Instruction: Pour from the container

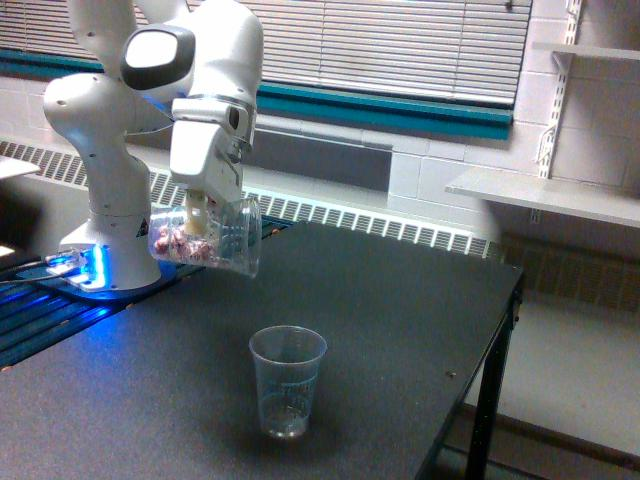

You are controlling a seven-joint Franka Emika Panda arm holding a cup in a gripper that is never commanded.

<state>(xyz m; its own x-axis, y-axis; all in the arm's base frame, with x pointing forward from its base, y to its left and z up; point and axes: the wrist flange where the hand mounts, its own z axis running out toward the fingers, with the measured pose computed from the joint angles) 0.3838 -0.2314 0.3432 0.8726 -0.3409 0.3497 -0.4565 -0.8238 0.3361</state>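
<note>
The container [205, 238] is clamped in the fingers [198, 215] and held on its side above the table [400, 300], mouth toward the exterior view's right, with pink pieces inside. A small cup [287, 380] is seen standing lower down.

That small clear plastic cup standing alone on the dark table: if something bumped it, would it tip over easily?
Probably yes. The small clear tapered plastic cup looks thin-walled and nearly empty, so it is likely very light. Its base is narrower than its mouth, so a sideways nudge might topple it or slide it across the dark table. Once on its side, it would likely roll in a curve.
</note>
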